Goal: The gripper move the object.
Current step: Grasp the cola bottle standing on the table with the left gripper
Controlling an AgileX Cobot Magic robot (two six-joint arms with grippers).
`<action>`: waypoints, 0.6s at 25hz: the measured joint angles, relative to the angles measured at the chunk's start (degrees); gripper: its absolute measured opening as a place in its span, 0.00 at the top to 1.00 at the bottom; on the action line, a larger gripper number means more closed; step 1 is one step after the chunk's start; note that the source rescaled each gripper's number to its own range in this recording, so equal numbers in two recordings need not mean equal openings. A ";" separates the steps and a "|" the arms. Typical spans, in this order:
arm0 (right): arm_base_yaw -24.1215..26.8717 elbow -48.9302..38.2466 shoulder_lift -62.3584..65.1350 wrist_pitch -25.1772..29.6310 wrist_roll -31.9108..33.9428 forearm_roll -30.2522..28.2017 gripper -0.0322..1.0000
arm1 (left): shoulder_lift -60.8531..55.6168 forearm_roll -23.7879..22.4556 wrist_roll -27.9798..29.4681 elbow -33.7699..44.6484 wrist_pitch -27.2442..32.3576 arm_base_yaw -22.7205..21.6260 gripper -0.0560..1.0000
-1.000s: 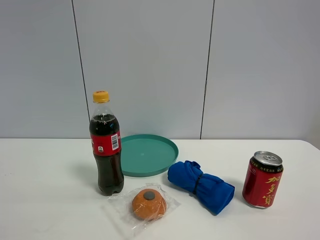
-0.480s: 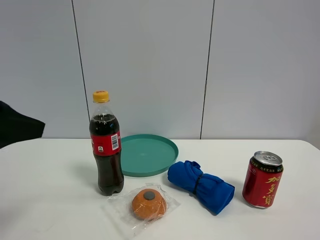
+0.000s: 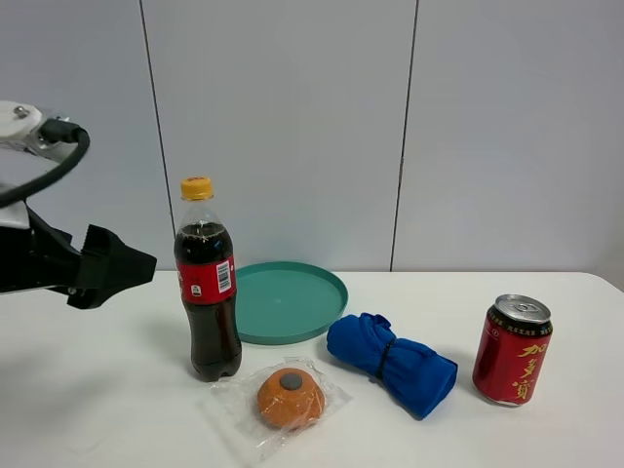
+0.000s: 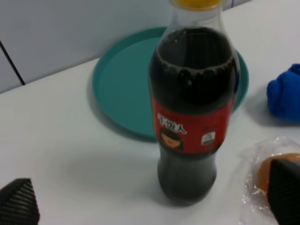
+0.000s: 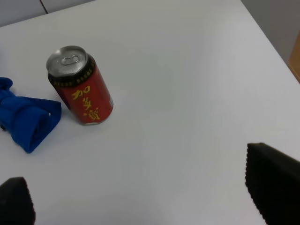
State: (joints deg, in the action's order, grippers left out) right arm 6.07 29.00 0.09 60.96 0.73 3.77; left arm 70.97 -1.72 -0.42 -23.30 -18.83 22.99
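The cola bottle [image 3: 207,292], with its red label and yellow-orange cap, stands upright on the white table [image 3: 97,390], left of centre. My left gripper [image 3: 127,265] hangs above the table just left of the bottle, apart from it and open. In the left wrist view the bottle [image 4: 192,117] stands ahead, between the two spread black fingertips [image 4: 18,206] of the left gripper [image 4: 151,199]. My right gripper [image 5: 145,197] is open and empty over bare table near the red can; it does not show in the exterior view.
A teal plate [image 3: 292,297] lies right behind the bottle. A wrapped orange bun [image 3: 290,397] lies in front of it to the right. A rolled blue cloth [image 3: 390,361] and a red can [image 3: 512,349] stand further right. A grey wall closes the back.
The left arm has come in from the left edge and moved right toward the bottle. One second ago it was out of view. Nothing on the table has moved.
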 joint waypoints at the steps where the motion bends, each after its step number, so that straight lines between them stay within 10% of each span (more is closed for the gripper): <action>1: 0.00 0.00 0.00 0.00 0.00 0.00 0.00 | 1.00 -0.40 0.42 0.00 -1.40 0.00 0.00; 15: 0.00 0.00 0.00 0.00 0.00 0.00 0.00 | 15.83 -6.66 7.36 0.06 -20.68 0.00 0.00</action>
State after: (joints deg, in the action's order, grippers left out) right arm 6.07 29.00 0.09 60.96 0.73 3.77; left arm 86.79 -8.38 6.94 -23.24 -39.51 22.99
